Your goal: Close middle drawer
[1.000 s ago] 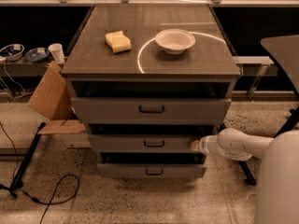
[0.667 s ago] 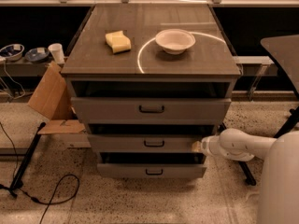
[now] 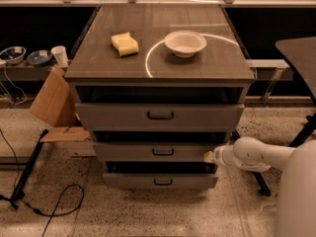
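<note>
Cardboard (image 3: pixel 52 102) leans left of the cabinet (image 3: pixel 98 58); a sponge (image 3: pixel 125 44) and bowl (image 3: pixel 185 42) sit on top. All 3 drawers stand ajar, the middle drawer (image 3: pixel 133 152) 2nd down. The gripper (image 3: pixel 210 157) is at its front's right end; whether spread or closed, I cannot tell.

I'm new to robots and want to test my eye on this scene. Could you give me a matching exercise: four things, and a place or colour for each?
1 sponge
2 bowl
3 middle drawer
4 gripper

A white, right on cabinet top
B at middle drawer's right end
C yellow, left on cabinet top
D grey, second of three

Pairs: 1-C, 2-A, 3-D, 4-B
</note>
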Motion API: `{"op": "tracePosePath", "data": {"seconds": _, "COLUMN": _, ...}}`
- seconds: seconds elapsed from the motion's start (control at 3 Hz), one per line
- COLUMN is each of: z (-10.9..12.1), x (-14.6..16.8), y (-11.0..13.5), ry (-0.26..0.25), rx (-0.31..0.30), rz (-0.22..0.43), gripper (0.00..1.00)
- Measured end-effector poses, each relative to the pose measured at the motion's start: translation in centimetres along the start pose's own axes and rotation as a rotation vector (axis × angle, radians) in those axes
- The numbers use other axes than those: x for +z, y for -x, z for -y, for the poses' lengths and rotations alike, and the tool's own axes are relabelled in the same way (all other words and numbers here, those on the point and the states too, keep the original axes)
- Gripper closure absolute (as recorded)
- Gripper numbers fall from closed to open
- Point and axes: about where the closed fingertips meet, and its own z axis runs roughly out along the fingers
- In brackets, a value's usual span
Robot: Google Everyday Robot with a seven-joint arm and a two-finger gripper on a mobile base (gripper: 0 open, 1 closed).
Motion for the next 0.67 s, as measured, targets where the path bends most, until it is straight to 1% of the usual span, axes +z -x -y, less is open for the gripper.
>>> {"op": "tracePosePath", "data": {"seconds": 0.33, "z": 0.0, "x": 0.0, "y": 0.0, "ry": 0.0, "rx": 0.0, "rz": 0.0, "gripper": 0.58}}
{"op": "tracePosePath", "data": {"seconds": 0.67, "z": 0.0, "x": 0.0, "y": 0.0, "ry": 0.0, "rx": 0.0, "rz": 0.0, "gripper": 0.27}}
